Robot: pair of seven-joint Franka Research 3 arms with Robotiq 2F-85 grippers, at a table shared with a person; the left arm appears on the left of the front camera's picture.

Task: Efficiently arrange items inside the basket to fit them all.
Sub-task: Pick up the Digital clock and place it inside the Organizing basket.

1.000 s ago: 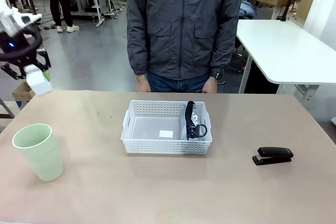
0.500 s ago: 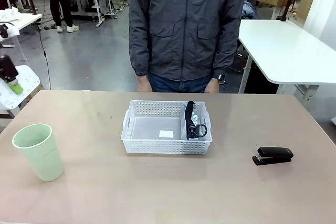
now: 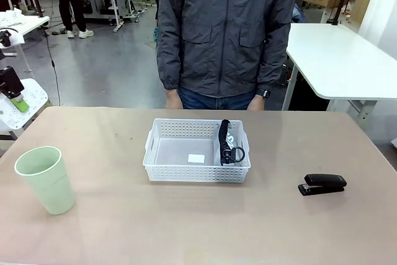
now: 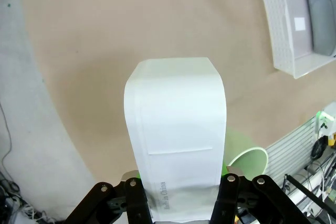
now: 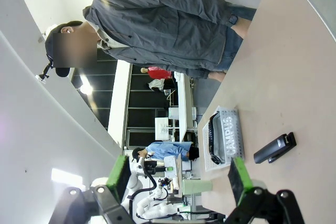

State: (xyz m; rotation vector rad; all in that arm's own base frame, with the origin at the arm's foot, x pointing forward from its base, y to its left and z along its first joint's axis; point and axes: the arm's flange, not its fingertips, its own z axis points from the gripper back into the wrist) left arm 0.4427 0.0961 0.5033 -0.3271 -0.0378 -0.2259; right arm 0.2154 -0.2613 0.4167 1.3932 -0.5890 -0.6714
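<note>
- My left gripper [image 4: 182, 190] is clamped on the small white block with flat sides [image 4: 176, 129]. Its two black fingers [image 4: 229, 192] press the low end of the block from both sides. The rest of the block sticks out past them.
- The block is up in the air. In the left wrist view the tan table [image 3: 186, 228] is well below it.
- My right gripper [image 5: 178, 178] has its jaws wide apart. Nothing is between the green pads [image 5: 239, 179].
- The white plastic basket with little holes in its sides [image 3: 192, 172] sits in the middle of the table. It is in front of the person in the dark grey jacket [image 3: 226, 29].
- The grey pouch with the black strap [image 3: 228, 144] stands on its edge inside the basket, against the right wall.
- A small white patch [image 3: 196, 158] lies on the basket floor just beside the pouch. I cannot tell what it is.
- The pale green cup [image 3: 46, 181] stands upright on the table with its open end up. It is well to the left of the basket.
- The black stapler [image 3: 322, 184] lies flat on the table, well to the right of the basket.
- The person stands at the far side with arms hanging down. Their hands are near the table edge and touch nothing.
</note>
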